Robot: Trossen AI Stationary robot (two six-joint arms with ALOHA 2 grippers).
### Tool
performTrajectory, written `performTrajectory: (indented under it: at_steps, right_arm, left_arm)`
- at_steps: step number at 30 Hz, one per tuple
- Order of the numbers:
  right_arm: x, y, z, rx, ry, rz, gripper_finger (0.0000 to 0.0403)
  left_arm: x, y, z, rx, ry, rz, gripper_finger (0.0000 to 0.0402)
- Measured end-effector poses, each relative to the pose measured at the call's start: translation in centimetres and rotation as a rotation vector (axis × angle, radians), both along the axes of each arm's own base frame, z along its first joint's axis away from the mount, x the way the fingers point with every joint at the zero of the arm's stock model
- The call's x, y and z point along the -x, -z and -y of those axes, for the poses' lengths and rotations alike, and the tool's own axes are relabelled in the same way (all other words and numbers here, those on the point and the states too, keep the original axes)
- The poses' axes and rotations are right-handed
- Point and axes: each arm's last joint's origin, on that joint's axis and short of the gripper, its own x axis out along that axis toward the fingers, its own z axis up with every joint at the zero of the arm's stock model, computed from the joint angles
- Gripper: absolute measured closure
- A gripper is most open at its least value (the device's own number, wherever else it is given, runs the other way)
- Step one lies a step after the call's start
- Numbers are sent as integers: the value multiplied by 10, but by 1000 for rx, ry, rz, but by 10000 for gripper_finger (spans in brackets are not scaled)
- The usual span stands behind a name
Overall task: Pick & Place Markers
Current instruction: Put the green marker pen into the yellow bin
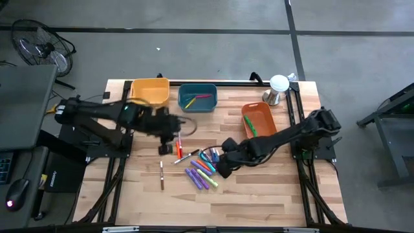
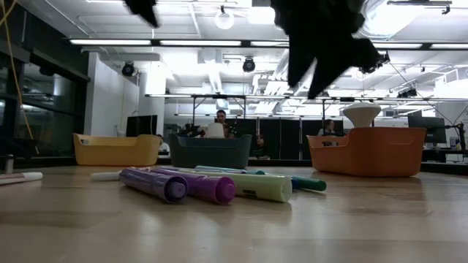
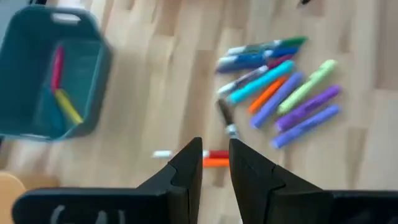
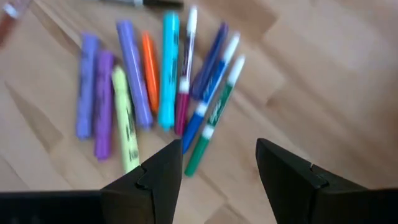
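Right gripper [image 4: 217,165], jaws wide and empty, hovers over marker cluster [image 1: 202,169] at frame centre. Advice: straddle one outer green marker [image 4: 214,115], avoiding neighbours. Left gripper [image 3: 216,163] narrow, empty.

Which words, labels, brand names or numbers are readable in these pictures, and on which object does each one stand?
None can be read.
Green marker: dark print on its white band, too blurred to read.
Light green marker: a small dark mark on the barrel, too small to read.
Left gripper: faint pale marks on its body, not readable.
Bins: no print visible.
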Motion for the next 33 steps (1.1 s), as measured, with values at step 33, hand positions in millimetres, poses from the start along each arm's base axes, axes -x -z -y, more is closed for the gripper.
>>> performTrajectory:
  at_steps: [33]
  right_arm:
    - [-35,82,13,-141,75,-189,210]
  left_arm:
    - [96,21,31,46,-9,328,325]
